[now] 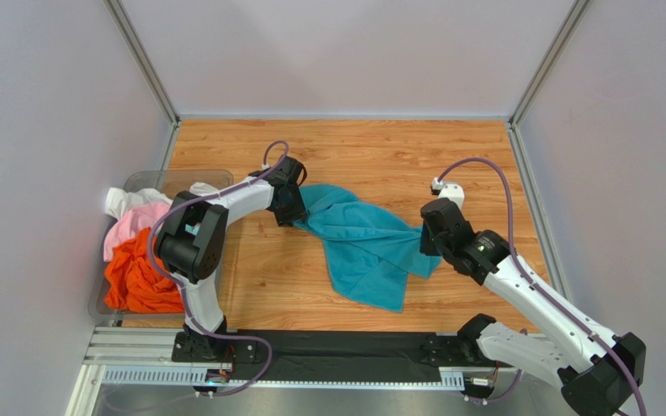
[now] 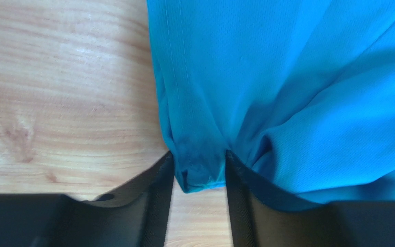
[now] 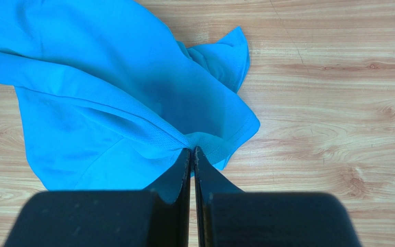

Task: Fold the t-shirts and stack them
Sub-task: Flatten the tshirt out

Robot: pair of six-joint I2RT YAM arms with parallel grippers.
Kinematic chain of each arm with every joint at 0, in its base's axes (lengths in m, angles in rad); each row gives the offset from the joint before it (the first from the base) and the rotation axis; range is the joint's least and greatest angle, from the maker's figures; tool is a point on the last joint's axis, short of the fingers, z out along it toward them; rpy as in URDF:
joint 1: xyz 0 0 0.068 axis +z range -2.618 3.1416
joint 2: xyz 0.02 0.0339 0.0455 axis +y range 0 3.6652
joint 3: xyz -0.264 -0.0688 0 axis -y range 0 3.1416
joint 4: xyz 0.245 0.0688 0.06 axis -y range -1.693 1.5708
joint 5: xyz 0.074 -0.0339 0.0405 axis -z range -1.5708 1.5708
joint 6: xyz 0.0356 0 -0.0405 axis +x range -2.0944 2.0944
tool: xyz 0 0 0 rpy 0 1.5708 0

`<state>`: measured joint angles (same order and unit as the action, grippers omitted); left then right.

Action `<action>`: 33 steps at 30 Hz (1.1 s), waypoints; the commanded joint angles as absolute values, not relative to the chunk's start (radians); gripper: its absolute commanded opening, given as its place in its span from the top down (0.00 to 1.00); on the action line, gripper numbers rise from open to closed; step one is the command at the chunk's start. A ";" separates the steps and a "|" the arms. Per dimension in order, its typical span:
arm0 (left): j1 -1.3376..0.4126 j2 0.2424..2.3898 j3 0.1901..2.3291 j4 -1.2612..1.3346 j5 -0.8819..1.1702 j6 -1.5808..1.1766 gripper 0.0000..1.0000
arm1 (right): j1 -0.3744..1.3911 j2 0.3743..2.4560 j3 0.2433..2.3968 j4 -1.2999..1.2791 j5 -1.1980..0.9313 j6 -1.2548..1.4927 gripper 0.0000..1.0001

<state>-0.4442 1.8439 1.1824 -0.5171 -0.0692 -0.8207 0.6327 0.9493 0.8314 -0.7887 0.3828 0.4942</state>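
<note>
The teal-blue t-shirt (image 1: pixel 362 243) lies crumpled on the wooden table, stretched between both grippers. My left gripper (image 1: pixel 293 212) is closing on a thick bunch of its left edge; in the left wrist view the gripper (image 2: pixel 199 159) has the cloth (image 2: pixel 287 77) filling the gap between its fingers. My right gripper (image 1: pixel 423 238) is shut on the shirt's right edge; in the right wrist view the gripper (image 3: pixel 192 150) pinches a thin hem of the shirt (image 3: pixel 107 92). The orange (image 1: pixel 137 277), pink (image 1: pixel 132 225) and white (image 1: pixel 124 201) shirts lie heaped at the left. The light aqua shirt is barely visible.
A clear plastic bin (image 1: pixel 167 179) at the table's left edge holds the heap of shirts. Grey walls close in the wooden table (image 1: pixel 354 147) on the left, back and right. A black strip (image 1: pixel 336 347) runs along the near edge between the arm bases.
</note>
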 commanded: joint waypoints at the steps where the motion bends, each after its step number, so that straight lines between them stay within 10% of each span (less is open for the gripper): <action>1: -0.439 1.913 1.233 -0.545 -0.101 -0.795 0.60 | 0.624 0.917 0.831 -0.747 0.376 0.474 1.00; 4: -0.437 1.930 1.269 -0.569 -0.107 -0.784 1.00 | 0.618 0.902 0.836 -0.749 0.377 0.468 1.00; 20: -0.446 1.154 1.238 -0.607 -0.255 -0.697 1.00 | 0.615 0.738 1.159 -0.790 0.322 0.339 1.00; 33: -0.508 0.833 1.699 -0.606 0.064 -0.624 1.00 | 0.617 0.712 1.704 -0.844 -0.170 0.298 1.00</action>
